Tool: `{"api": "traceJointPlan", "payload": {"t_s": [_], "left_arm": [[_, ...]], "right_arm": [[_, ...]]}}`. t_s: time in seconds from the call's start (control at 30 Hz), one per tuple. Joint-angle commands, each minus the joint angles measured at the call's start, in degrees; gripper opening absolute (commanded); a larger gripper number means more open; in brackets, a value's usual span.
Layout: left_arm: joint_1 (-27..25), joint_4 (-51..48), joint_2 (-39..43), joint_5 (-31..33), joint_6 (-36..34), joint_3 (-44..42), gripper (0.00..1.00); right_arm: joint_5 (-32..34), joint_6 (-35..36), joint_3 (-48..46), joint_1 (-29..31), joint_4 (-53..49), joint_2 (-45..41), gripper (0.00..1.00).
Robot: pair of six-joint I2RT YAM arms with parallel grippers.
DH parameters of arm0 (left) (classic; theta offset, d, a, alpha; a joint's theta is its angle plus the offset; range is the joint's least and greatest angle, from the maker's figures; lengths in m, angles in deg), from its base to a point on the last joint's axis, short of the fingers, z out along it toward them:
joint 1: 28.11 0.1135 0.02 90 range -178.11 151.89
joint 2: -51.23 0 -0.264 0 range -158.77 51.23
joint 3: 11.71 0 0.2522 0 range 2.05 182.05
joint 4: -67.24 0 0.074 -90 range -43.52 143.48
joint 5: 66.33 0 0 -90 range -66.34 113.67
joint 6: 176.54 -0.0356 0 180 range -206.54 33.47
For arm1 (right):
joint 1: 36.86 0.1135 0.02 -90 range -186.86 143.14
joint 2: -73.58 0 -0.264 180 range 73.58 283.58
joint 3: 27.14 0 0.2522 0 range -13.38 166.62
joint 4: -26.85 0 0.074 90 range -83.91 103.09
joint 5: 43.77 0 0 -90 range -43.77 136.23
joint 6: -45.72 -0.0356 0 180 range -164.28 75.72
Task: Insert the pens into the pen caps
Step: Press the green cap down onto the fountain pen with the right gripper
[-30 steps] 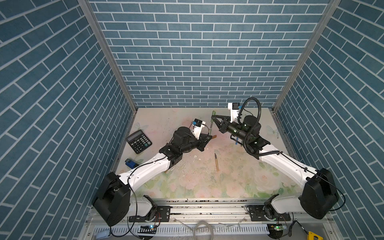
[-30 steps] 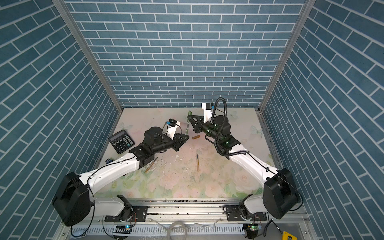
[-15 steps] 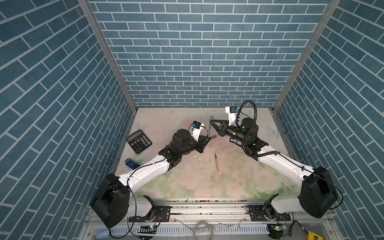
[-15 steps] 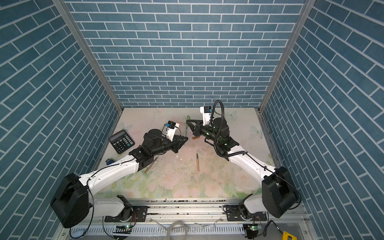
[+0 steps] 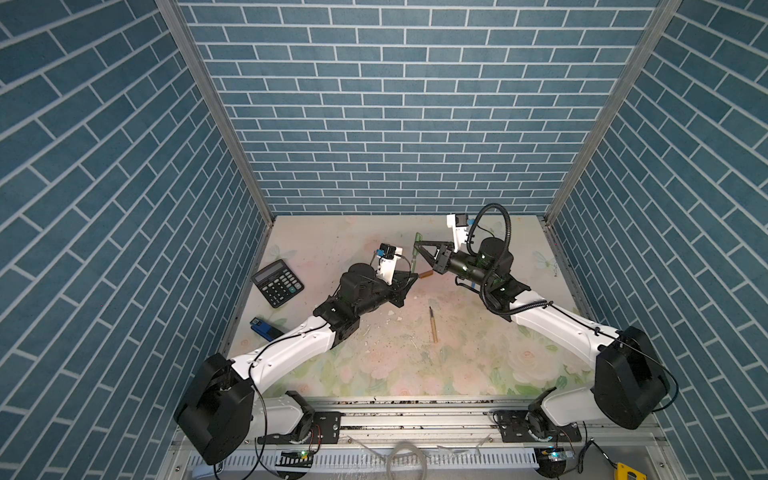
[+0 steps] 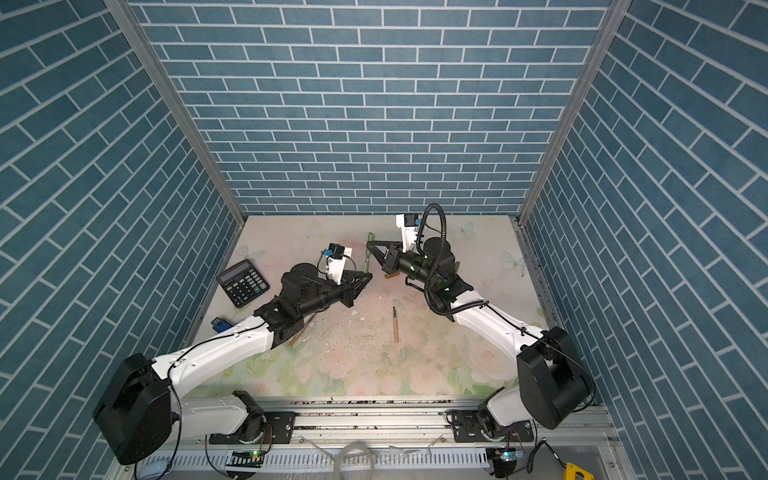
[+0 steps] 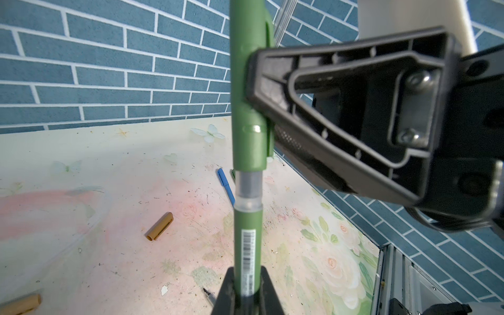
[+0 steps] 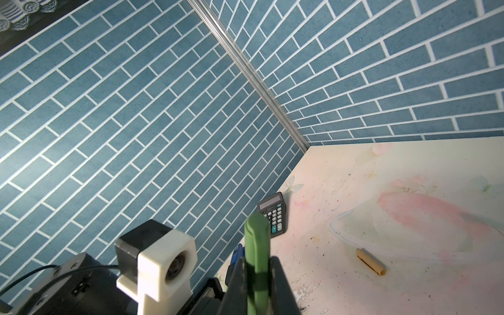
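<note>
where cap (image 7: 240,68) meets pen (image 7: 248,245), clear collar (image 7: 248,188) shows.

The green pen (image 7: 247,226) looks matt plastic (collar (image 7: 248,186) clear, glossy).

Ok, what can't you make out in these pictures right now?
- Left wrist view: the green pen has its tip hidden inside the green cap; depth unclear.
- Same view: the blue pen runs behind the green pen, so its far end is hidden.
- Same view: a tan-gold tube is cut by the frame edge; pen or cap unclear.
- In a top view: a blue object is too small to name.
</note>
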Motion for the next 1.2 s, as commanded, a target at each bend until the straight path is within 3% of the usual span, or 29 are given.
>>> {"api": "traceJointPlan", "payload": {"t_s": [0.0,0.4,0.57,0.83,1.17], "left_arm": [[0.9,4.9,1.7,1.9,0.6,-0.1,0.0],[2.6,5.5,2.3,0.5,1.1,0.1,0.0],[3.2,5.5,1.6,-0.1,1.2,0.2,0.0],[3.1,6.9,-0.1,-1.7,0.4,-0.1,0.0],[3.1,7.4,-1.6,-4.1,-1.7,0.2,0.0]], "right_arm": [[-3.4,-1.7,-0.5,1.2,-0.2,1.3,0.12],[-6.5,4.7,0.6,2.5,-8.2,2.0,0.15],[-7.7,4.8,1.7,2.7,-10.4,1.7,0.25],[-3.4,13.5,9.6,2.3,-27.4,-2.8,0.46],[2.6,22.7,21.2,1.0,-42.2,-3.6,0.46]]}}
